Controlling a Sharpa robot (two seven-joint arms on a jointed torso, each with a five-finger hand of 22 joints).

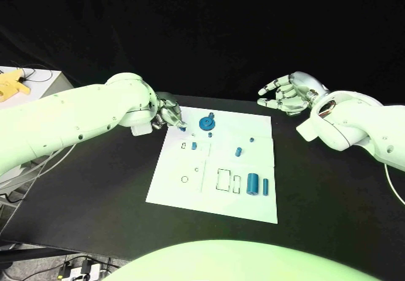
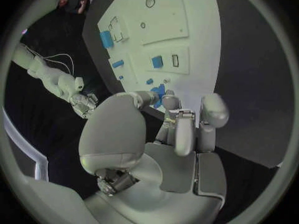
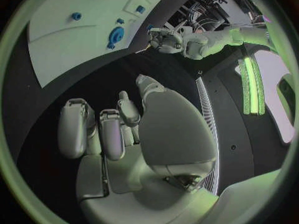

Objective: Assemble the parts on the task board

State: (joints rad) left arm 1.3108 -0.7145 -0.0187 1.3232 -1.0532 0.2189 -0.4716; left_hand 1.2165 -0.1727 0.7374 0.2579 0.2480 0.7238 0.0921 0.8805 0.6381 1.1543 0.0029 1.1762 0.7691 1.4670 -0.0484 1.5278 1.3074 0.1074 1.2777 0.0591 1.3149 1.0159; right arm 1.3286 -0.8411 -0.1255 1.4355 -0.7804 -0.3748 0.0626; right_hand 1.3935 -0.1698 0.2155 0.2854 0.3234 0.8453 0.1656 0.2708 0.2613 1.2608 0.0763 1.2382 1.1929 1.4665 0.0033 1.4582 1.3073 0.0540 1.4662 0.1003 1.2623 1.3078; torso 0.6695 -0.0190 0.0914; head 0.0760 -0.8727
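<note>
we're early in the assembly by the look of it: the task board (image 1: 253,126) lies mid table (image 1: 101,199), and most parts are loose on it. our left hand (image 1: 165,114) hangs over the board's far left corner, fingers (image 2: 185,129) curled in near the round blue gear (image 1: 206,123); they pinch a small blue part. our right hand (image 1: 289,93) hovers off the far right corner, fingers spread, holding nothing. next we'd guess a careful placing of that small part. two blue cylinders (image 1: 257,185) stand near the right edge, well clear.
</note>
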